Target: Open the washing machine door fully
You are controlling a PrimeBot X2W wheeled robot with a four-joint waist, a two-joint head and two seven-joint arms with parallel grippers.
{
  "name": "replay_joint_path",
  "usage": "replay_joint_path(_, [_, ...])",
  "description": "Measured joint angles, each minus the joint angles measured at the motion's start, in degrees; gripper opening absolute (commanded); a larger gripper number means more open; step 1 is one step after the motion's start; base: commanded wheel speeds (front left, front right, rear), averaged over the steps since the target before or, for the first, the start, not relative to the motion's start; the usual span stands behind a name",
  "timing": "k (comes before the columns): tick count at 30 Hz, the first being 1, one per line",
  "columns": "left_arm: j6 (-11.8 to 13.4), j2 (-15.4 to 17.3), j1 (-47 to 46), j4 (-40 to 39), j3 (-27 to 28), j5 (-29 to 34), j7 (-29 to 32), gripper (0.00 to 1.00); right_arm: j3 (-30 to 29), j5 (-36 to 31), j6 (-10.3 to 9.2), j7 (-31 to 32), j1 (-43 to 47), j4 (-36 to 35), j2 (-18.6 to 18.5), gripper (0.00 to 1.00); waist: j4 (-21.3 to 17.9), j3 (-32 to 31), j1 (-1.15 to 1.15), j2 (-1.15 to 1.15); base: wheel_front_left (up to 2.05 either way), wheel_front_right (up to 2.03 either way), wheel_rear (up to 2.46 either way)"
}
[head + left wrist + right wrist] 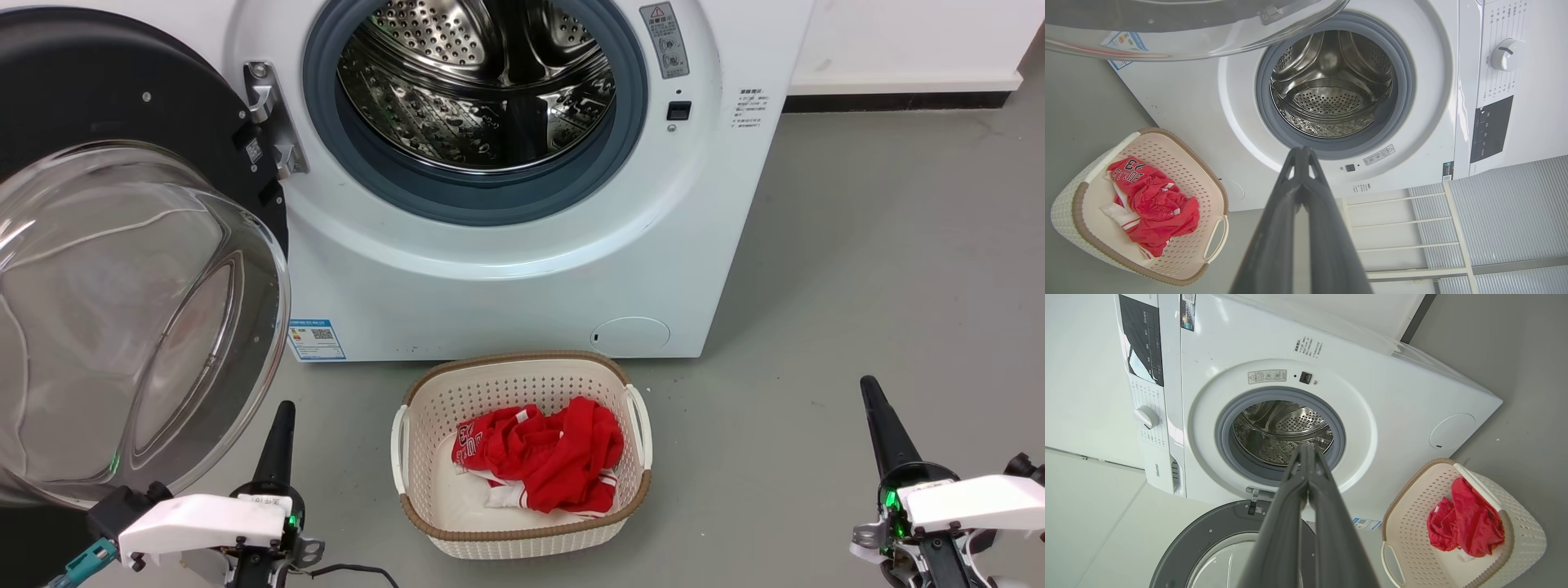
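The washing machine door (122, 269) is swung wide out to the left on its hinge (269, 118); its clear glass bowl bulges toward me inside the black ring. The same door runs along the top of the left wrist view (1180, 28) and sits at the bottom of the right wrist view (1208, 547). The steel drum (482, 82) lies uncovered inside its grey rubber ring. My left gripper (277, 433) is shut, low at the left, just right of the glass bowl and apart from it. My right gripper (878, 416) is shut at the lower right, over bare floor.
A white laundry basket (522, 535) with a brown rim stands on the grey floor in front of the machine, holding a red garment (543, 453). A small round white flap (629, 335) sits low on the machine front. Open floor stretches to the right.
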Motion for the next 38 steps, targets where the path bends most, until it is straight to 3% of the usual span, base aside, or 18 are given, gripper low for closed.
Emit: replay_joint_path(38, [-1.2,0.0,-1.8,1.6,1.1,-17.6,4.3,0.0,-1.1,17.4,-0.01,3.4,-2.0,2.4,0.0,0.0,0.5,-0.5,0.0,0.0,0.0,0.0,0.0])
